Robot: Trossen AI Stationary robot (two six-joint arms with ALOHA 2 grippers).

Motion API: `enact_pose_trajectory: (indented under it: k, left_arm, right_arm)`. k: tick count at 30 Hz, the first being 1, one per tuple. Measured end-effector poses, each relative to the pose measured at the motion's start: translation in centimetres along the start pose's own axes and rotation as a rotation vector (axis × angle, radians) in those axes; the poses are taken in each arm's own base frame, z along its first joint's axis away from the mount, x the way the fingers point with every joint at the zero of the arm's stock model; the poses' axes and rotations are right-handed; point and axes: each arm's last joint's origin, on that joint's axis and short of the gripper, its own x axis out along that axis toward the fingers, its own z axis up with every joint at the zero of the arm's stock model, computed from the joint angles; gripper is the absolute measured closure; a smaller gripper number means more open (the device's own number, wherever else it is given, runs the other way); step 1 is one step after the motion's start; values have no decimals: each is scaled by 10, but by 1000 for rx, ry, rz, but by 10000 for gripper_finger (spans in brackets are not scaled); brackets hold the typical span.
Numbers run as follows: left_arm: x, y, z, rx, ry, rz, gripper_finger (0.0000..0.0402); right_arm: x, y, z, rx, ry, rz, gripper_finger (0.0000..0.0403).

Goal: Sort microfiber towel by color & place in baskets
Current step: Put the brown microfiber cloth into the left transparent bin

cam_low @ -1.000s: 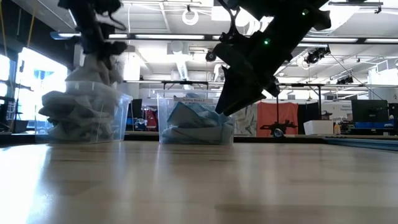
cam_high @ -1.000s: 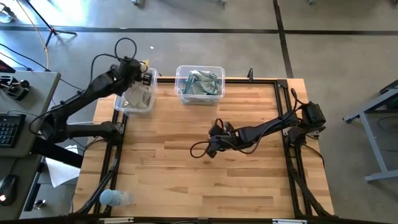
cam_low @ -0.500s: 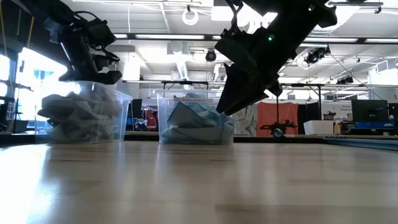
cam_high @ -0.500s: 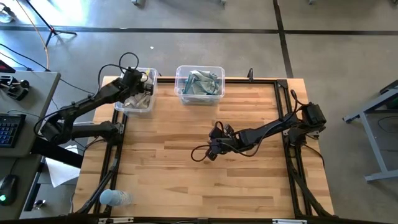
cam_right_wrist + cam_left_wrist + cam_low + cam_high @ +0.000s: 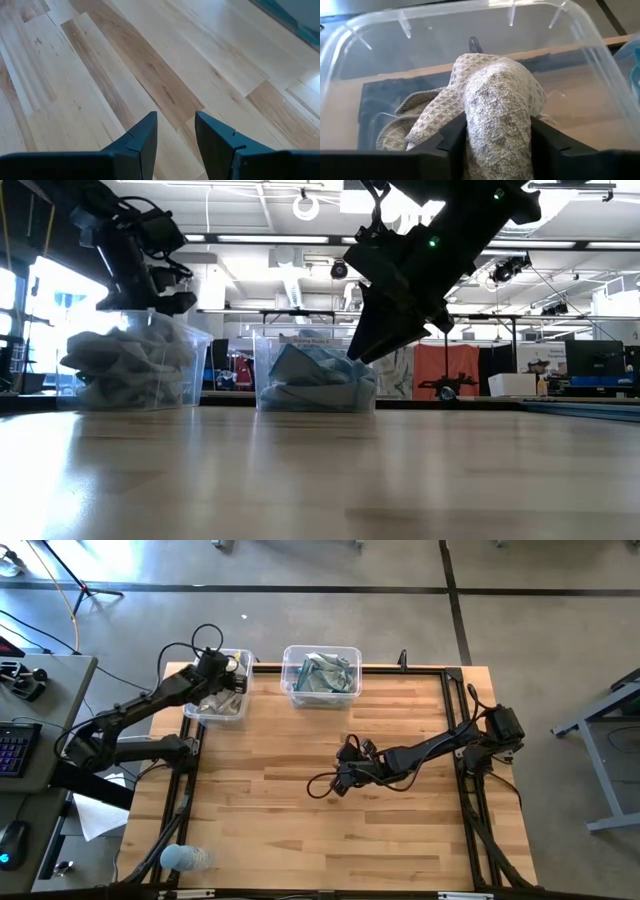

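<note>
Two clear baskets stand at the table's far edge. The left basket [image 5: 188, 710] [image 5: 380, 20] holds beige-grey microfiber towels [image 5: 125, 365]. The right basket [image 5: 287, 690] [image 5: 262, 375] holds teal-blue towels [image 5: 322, 673]. My left gripper [image 5: 226, 682] [image 5: 497, 120] is down in the left basket, open, with a hump of a beige towel [image 5: 495, 85] between its fingers. My right gripper [image 5: 338, 780] [image 5: 176, 117] hangs open a little above the bare wood in the middle of the table, with nothing between its fingers. My left gripper reaches down into the basket from above. A rounded fold of the beige towel [image 5: 500, 100] fills the gap between its spread fingers and lies against both inner sides. The towel's other folds [image 5: 415, 120] rest on the basket's floor, slack.
A pale blue roundish thing [image 5: 185, 858] lies at the table's near left corner. A desk with a keyboard [image 5: 15, 745] stands beyond the left edge. Bare wood [image 5: 300, 830] stretches across the near half of the table.
My left gripper has gone down into the left basket with the beige towel. The towel hung below the gripper above the rim before; now it lies folded in the basket. My right gripper has kept its place.
</note>
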Motion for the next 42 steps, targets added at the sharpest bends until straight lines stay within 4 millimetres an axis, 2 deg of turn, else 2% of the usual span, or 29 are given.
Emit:
enact_pose_trajectory:
  k: [4, 8, 11, 20, 24, 28, 34, 42]
  left_arm:
    - [-13, 2, 11, 27, -3, -2, 234]
    - [-32, 6, 22, 15, -30, -12, 232]
    - [-39, 8, 22, 10, -38, -38, 232]
    - [-41, 10, 18, 81, 3, -54, 232]
    - [-46, 10, 22, 102, 7, -66, 232]
    - [-57, 11, 31, 255, -10, -56, 232]
    - [-58, 13, 25, 408, 64, -60, 232]
    - [-57, 12, 25, 343, 67, -66, 231]
  right_arm:
    - [0, 0, 0, 1, 0, 0, 276]
    - [0, 0, 0, 7, 0, 0, 276]
    - [0, 0, 0, 7, 0, 0, 276]
    - [0, 0, 0, 8, 0, -1, 276]
    - [0, 0, 0, 8, 0, -1, 276]
    - [0, 0, 0, 8, -1, -1, 276]
    - [1, -1, 1, 10, -1, -3, 276]
    - [1, -1, 1, 19, -2, -3, 276]
